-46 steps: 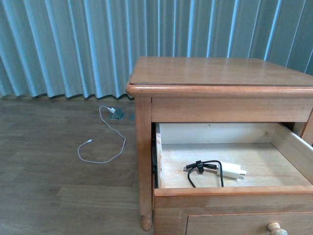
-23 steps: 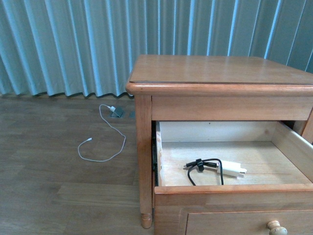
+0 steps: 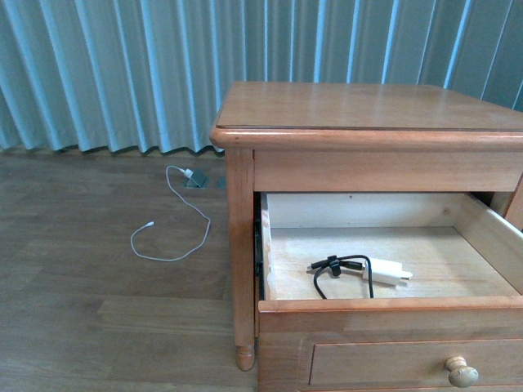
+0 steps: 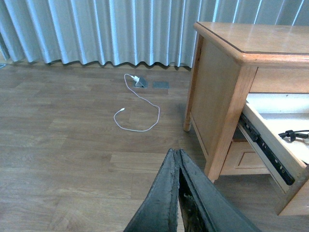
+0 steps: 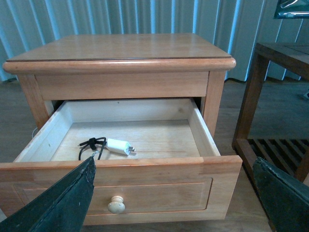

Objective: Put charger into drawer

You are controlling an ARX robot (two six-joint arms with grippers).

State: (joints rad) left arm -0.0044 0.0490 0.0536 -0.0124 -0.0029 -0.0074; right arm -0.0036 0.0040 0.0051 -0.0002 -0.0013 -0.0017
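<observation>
Item: charger, a white plug block with a black cord tied in a loop.
Location: lying flat on the pale floor inside the drawer, towards the front and roughly mid-width. The cord lies to the robot's left of the block.
Contact: the charger touches only the drawer floor, with no pincer on it.
Drawer: honey-coloured wood, pulled well out of the bench, with a recessed front panel and one round pale knob.
Bench: a wooden bedside unit with a bare top and a turned leg at its front left corner.
Left pincer: fingers pressed together with nothing between them. It is held above the floor, out to the left of the bench and well apart from the drawer.
Right pincer: fingers spread wide and holding nothing, in front of the open drawer.
Floor items: a thin white cable lies in loose curves left of the bench, ending at a small grey plug near the curtain.
Other furniture: a darker wooden table with a slatted lower shelf stands to the right of the bench.
</observation>
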